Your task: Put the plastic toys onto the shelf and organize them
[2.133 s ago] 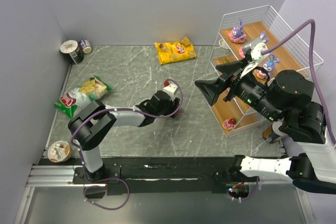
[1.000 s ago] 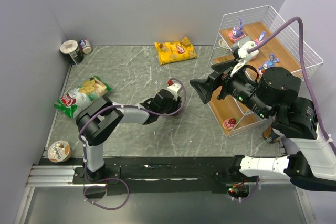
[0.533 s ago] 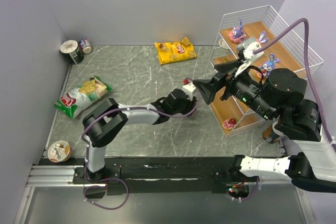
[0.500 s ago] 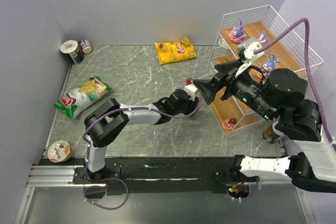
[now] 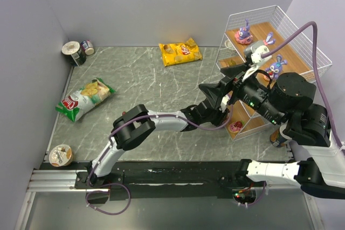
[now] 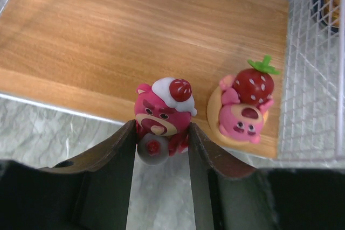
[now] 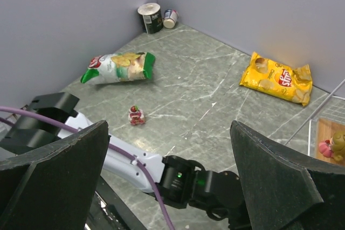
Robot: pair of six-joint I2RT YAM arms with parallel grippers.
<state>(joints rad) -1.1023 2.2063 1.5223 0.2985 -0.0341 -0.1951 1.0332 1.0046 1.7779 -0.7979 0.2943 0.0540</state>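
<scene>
the left hand point(image 6: 161, 145) pinches a pink bear figurine point(image 6: 161, 112) topped with cream and a cherry, at the front edge of the lowest board point(image 6: 135, 36) of the wire shelf point(image 5: 253, 12), just beside a strawberry bear toy point(image 6: 245, 106) standing there. the right hand point(image 7: 167, 160) hangs spread wide, holding nothing. this looks like the placing step: next, ease forward over the wood, set down clear of the neighbour, release. 1 more toy point(image 7: 136, 116) lies on the counter point(image 7: 215, 95).
</scene>
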